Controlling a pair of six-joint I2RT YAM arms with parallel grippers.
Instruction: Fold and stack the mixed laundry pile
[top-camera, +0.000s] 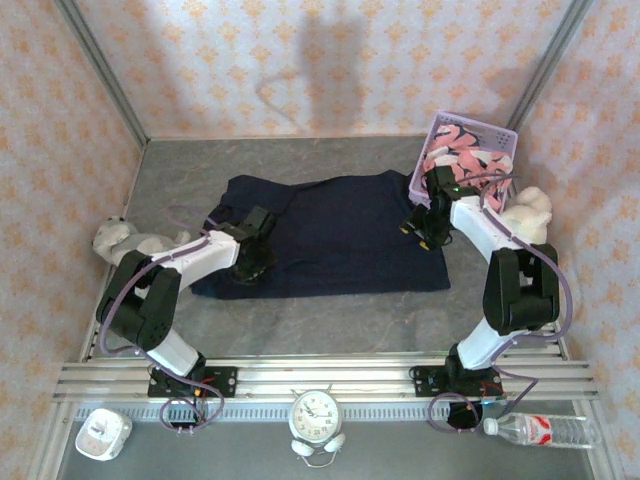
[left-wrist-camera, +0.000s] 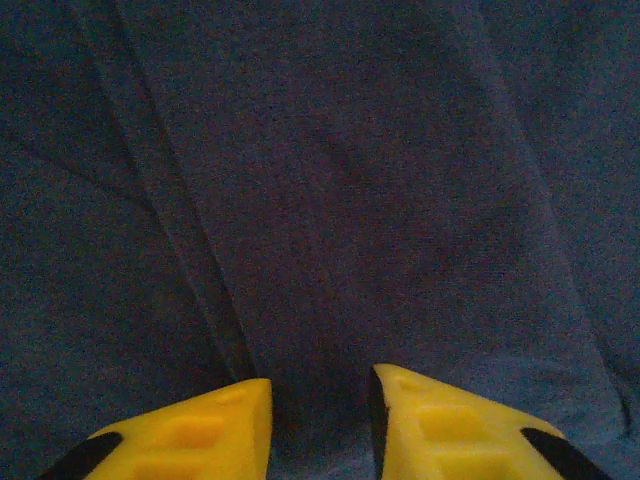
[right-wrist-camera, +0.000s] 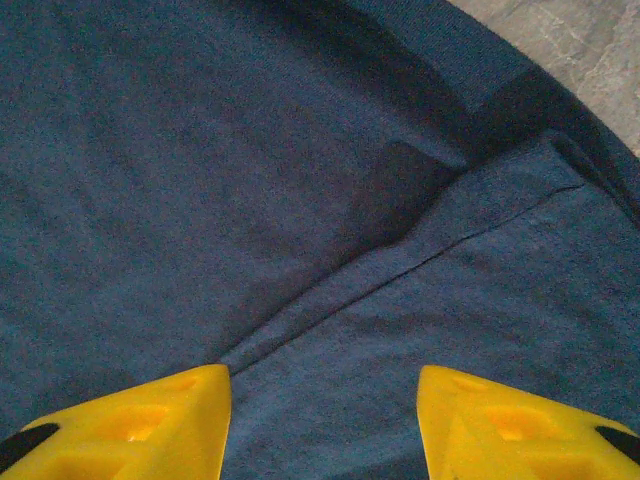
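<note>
The dark navy garment (top-camera: 335, 230) lies spread flat in the middle of the grey table. My left gripper (top-camera: 250, 262) rests low over its front left part. In the left wrist view its yellow fingers (left-wrist-camera: 200, 430) stand a little apart, with navy cloth (left-wrist-camera: 330, 200) and a fold line beneath them. My right gripper (top-camera: 424, 226) is over the garment's right edge, partly open, with a seam (right-wrist-camera: 400, 270) running between the fingers (right-wrist-camera: 140, 420). The salmon-pink printed garment (top-camera: 462, 155) lies bunched in the lavender basket (top-camera: 437, 128) at the back right.
A white plush toy (top-camera: 125, 240) sits at the left wall and another (top-camera: 530, 208) beside the basket. An alarm clock (top-camera: 317, 413), a water bottle (top-camera: 545, 430) and a white device (top-camera: 103, 433) lie in front of the rail. Bare table (right-wrist-camera: 590, 40) shows past the garment's edge.
</note>
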